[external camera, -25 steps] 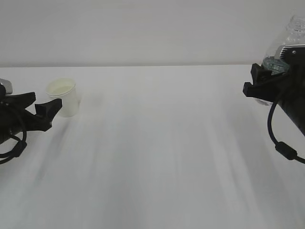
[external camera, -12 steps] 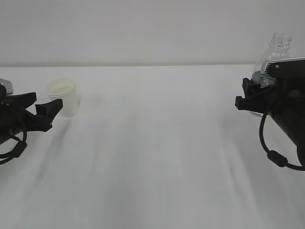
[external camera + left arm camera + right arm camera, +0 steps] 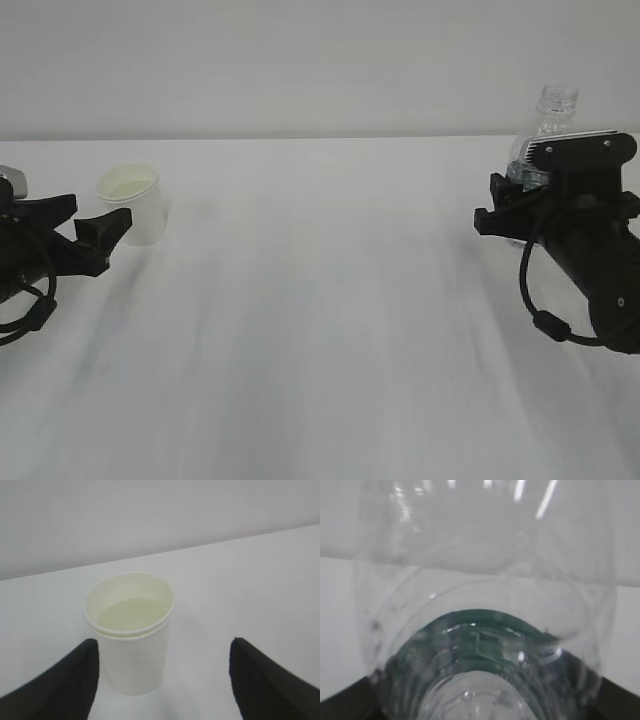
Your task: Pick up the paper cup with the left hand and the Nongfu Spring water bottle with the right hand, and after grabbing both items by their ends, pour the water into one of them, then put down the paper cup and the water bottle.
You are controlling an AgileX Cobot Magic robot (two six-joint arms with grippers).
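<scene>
Your small white paper cup (image 3: 130, 630) stands upright near the counter's (image 3: 320, 300) far left edge, dead ahead between the left hand's (image 3: 162, 680) wide-open jaws, nothing gripped yet. So it's a straight push forward. Over by the right edge, the right hand (image 3: 515, 205) looks clamped around the clear ribbed green-labelled bottle (image 3: 548, 120), neck up. Loads of bare counter between them.

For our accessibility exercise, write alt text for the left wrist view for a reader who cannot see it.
A white paper cup stands upright on a white table, its pale inside visible from above. The left gripper is open, its two black fingertips low on either side of the cup, not touching it.
</scene>
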